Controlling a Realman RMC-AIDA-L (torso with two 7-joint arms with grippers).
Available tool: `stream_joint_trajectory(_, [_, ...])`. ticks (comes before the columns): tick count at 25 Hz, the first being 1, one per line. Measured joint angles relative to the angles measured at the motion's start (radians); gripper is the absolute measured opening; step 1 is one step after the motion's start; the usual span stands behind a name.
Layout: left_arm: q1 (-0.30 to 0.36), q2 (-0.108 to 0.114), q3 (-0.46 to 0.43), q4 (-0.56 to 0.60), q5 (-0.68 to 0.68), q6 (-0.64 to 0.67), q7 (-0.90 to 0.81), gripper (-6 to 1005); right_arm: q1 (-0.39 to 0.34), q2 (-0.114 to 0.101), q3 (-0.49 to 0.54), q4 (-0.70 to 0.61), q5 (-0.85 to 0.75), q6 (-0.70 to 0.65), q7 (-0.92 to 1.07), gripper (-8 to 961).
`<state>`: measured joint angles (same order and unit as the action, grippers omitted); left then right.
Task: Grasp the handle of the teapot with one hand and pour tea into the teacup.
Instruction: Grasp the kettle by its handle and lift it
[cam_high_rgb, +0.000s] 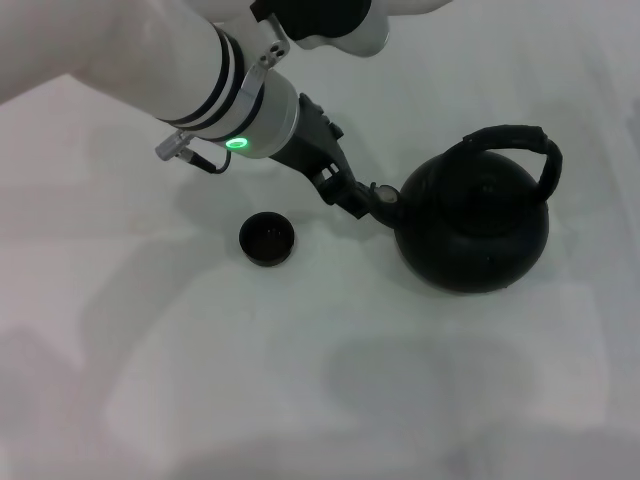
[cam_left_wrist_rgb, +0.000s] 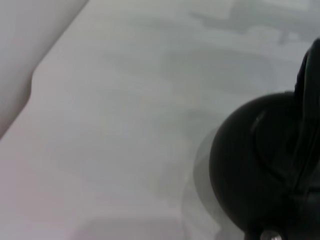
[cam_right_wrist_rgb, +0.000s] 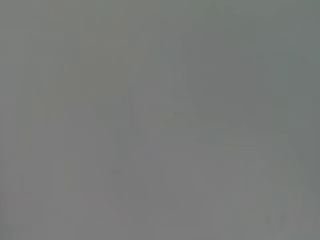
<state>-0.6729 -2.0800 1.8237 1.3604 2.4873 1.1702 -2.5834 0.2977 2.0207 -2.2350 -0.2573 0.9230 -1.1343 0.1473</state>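
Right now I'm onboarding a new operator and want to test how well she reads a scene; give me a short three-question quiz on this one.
1. True or false: the teapot stands upright on the table.
2. Which arm reaches toward the teapot: A left, B right?
3. Fill in: the teacup sits to the robot's ____ of the teapot.

Key: 1 true. 2 A; the left gripper is beside the pot's left side, by the spout. 3 left.
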Motion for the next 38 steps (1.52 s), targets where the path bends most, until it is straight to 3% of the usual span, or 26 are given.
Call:
stream_joint_trajectory(3, [0.009,0.0,0.004,0.017,-0.001,-0.023,0.003,876,0.001,0.0,0.0,0.0,0.0,-0.001,0.0,855])
stream_joint_trajectory(9, [0.091,0.0,0.006,0.097,-0.018,-0.133,0.058,876,0.002,-0.001,0.0,0.005,0.001,-0.002,0.0,855])
stream_joint_trajectory(13, [0.156,0.0,0.007,0.106,-0.059,-0.291,0.08,876,0.002,-0.001,0.0,0.006,0.0,-0.003,0.0,855])
stream_joint_trajectory(17, [0.277,0.0,0.004,0.099,-0.083,-0.566,0.082,877,0.001,-0.001,0.0,0.006,0.0,-0.003,0.0,855])
stream_joint_trajectory(19, [0.292,0.0,0.005,0.097,-0.087,-0.603,0.081,877,0.001,-0.001,0.0,0.006,0.0,-0.003,0.0,855])
stream_joint_trajectory(24, [0.377,0.002,0.006,0.029,-0.254,-0.877,0.081,877,0.005,-0.002,0.0,0.008,0.0,-0.003,0.0,855])
stream_joint_trajectory(30, [0.397,0.004,0.001,-0.1,-0.459,-1.106,0.081,876,0.006,-0.002,0.0,0.01,0.012,-0.002,0.0,855])
stream_joint_trajectory(33, [0.401,0.003,0.059,-0.188,-0.545,-1.323,0.068,874,0.008,-0.002,0.0,0.008,0.035,-0.002,0.0,855])
stream_joint_trajectory(38, [0.398,0.003,0.117,-0.279,-0.548,-1.504,-0.06,872,0.013,-0.002,0.0,0.01,0.04,-0.002,0.0,855])
